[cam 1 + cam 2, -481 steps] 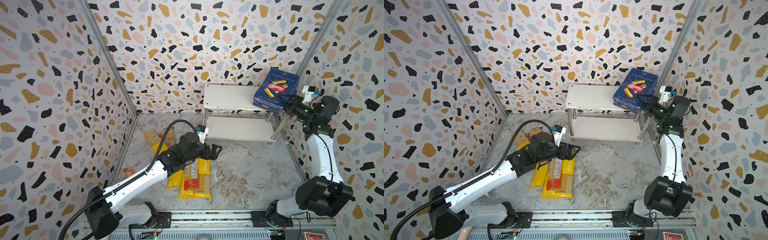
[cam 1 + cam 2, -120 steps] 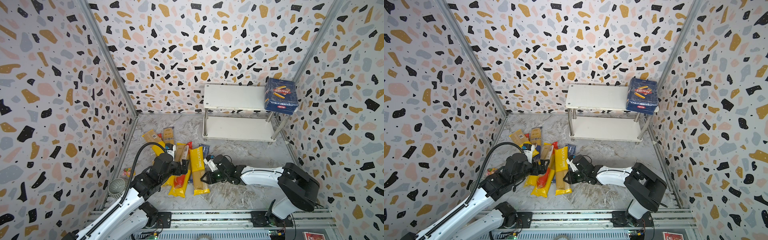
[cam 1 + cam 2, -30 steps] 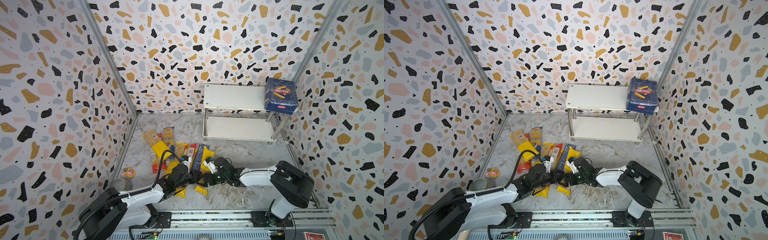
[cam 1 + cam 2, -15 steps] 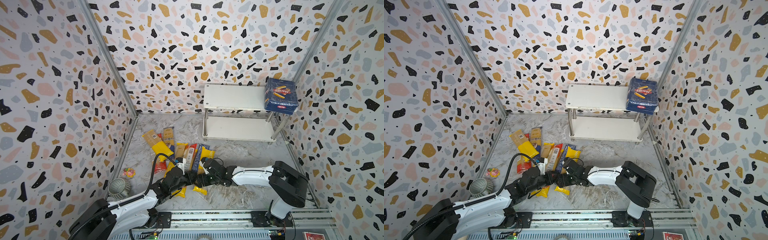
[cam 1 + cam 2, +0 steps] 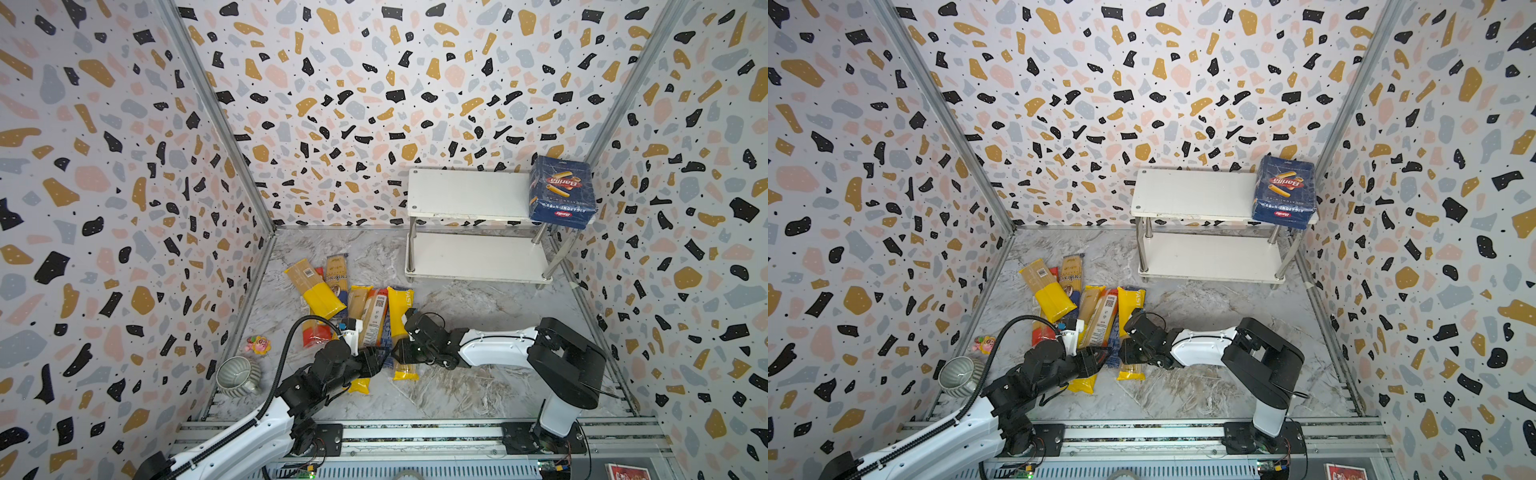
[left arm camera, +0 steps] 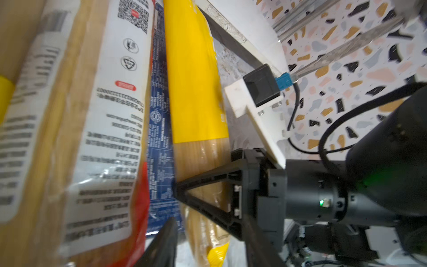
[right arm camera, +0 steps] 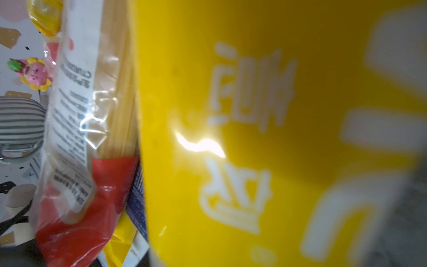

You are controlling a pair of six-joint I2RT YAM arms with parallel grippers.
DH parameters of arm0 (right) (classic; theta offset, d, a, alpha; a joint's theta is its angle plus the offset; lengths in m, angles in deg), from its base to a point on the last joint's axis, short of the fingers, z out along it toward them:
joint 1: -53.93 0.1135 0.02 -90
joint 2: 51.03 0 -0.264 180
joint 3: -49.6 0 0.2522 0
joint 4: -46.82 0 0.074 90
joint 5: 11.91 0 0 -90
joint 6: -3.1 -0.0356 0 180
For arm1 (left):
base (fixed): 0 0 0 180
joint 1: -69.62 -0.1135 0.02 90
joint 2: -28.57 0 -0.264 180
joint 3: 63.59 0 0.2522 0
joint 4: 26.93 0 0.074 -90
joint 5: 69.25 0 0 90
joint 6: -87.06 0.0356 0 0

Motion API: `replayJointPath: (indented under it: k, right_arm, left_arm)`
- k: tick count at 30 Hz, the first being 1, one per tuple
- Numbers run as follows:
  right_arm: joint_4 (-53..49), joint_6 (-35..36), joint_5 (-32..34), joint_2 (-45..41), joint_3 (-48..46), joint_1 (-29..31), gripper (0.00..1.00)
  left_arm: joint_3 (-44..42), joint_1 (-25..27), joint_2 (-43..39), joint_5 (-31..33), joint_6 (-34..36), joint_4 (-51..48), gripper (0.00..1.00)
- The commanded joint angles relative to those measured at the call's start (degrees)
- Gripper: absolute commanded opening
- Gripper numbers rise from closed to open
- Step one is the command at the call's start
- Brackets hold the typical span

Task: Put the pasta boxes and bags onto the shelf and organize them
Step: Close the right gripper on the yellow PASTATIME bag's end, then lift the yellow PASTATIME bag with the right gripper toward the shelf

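Note:
The white two-tier shelf [image 5: 465,195] stands at the back right. The wide blue Barilla box [image 5: 561,191] lies on the right end of its top board. Several spaghetti bags lie piled on the floor. My right gripper [image 5: 399,351] is low over the rightmost yellow bag [image 5: 400,309] and shut on its pale part [image 6: 203,161]. That bag fills the right wrist view [image 7: 254,115] and hides the jaws. My left gripper [image 5: 379,358] is open, its fingers [image 6: 161,245] to the left of that bag. The narrow blue box [image 6: 159,129] lies between this bag and a red-ended bag [image 6: 104,115].
A striped grey mug [image 5: 237,376] and a small pink toy [image 5: 258,345] sit at the front left by the wall. More bags [image 5: 316,291] lie toward the left wall. A metal rail [image 5: 415,434] runs along the front edge.
My left gripper has gone from wide open to about half open. My right gripper has gone from the Barilla box onto the yellow bag. Both arms have come down to the pile.

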Motion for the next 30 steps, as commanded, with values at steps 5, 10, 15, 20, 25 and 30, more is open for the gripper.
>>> replayJointPath:
  k: [5,10,15,20,25,30]
  right_arm:
    - [1.67,5.78,-9.09,-4.97,-9.37,-5.79,0.25]
    - [3.04,8.37,-14.15,-10.96,-12.19,-9.57,0.18]
    - [-0.12,10.88,-16.39,-17.00,-12.61,-10.84,0.17]
    - [-3.40,12.66,-17.28,-21.66,-12.26,-11.22,0.16]
    - [-7.84,13.73,-17.71,-26.86,-9.64,-11.59,0.16]
    - [-15.86,15.42,-15.99,-32.50,-3.17,-11.59,0.16]
  left_arm:
    - [8.95,-0.58,0.62,1.92,7.44,-8.71,1.00]
    - [13.92,-1.06,2.37,4.17,9.99,-12.87,1.00]
    - [15.83,-1.70,4.40,4.80,10.33,-13.03,1.00]
    - [17.09,-2.04,7.84,4.81,10.68,-11.82,0.99]
    - [19.73,-2.31,9.63,5.19,11.73,-12.38,1.00]
    - [22.59,-3.46,9.65,5.60,13.44,-14.95,0.99]
